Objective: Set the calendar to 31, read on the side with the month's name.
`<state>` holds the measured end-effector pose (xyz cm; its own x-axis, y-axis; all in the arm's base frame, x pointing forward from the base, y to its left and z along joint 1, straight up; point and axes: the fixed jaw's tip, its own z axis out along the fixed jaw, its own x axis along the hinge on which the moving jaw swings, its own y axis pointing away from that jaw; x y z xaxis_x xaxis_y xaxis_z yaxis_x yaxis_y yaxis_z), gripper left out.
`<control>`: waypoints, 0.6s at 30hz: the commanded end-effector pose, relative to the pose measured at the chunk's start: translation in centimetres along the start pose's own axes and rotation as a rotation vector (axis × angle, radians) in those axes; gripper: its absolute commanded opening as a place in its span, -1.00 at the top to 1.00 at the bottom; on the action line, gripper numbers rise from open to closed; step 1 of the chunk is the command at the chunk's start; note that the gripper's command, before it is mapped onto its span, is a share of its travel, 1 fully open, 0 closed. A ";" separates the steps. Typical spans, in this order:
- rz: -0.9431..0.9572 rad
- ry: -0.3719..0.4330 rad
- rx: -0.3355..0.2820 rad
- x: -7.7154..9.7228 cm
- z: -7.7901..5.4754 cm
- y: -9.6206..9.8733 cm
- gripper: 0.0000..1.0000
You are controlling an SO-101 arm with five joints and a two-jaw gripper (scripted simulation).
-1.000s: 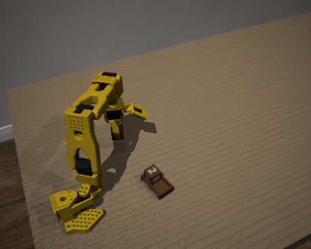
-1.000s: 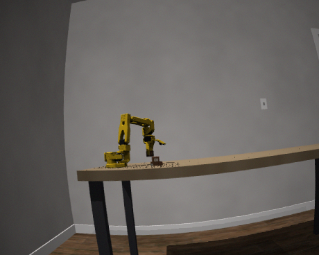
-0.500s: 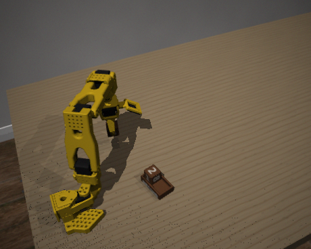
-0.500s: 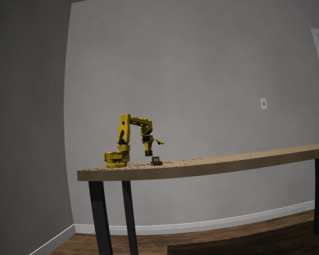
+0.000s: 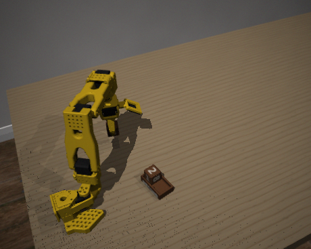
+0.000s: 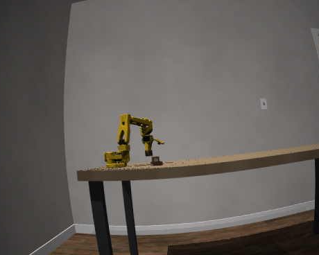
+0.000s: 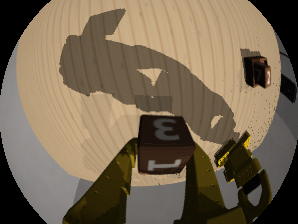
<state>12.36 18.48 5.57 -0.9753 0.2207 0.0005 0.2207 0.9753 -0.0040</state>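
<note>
The gripper [image 5: 113, 132] [image 6: 148, 152] [image 7: 164, 145] is shut on a dark brown cube [image 7: 165, 131]. It holds the cube above the table, away from the tray; in the wrist view the cube shows a 3 on one face and a 1 on the face below. In the top view the fingers mostly hide it. The brown tray [image 5: 163, 187] [image 6: 157, 163] [image 7: 249, 71] lies flat on the table. A second cube [image 5: 153, 172] [image 6: 156, 159] [image 7: 265, 74] stands at one end of it, with a 2 on top and what looks like an 8 on one side. The tray's other end is empty.
The arm's base [image 5: 71, 203] [image 6: 116, 161] stands near the left end of the wooden table [image 5: 226, 135] [image 6: 232, 159]. The tray lies to the right of the base in the top view. The arm's shadow falls across the table beneath the gripper.
</note>
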 end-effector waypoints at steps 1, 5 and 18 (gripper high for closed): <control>0.002 -0.019 -0.051 -0.1 -0.7 0.8 1.00; 0.002 -0.019 -0.051 -0.1 -0.4 0.8 1.00; 0.002 -0.019 -0.051 -0.1 -0.1 0.8 1.00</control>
<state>12.64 18.89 5.35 -0.9753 0.2208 -0.0094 0.2206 0.9751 0.0210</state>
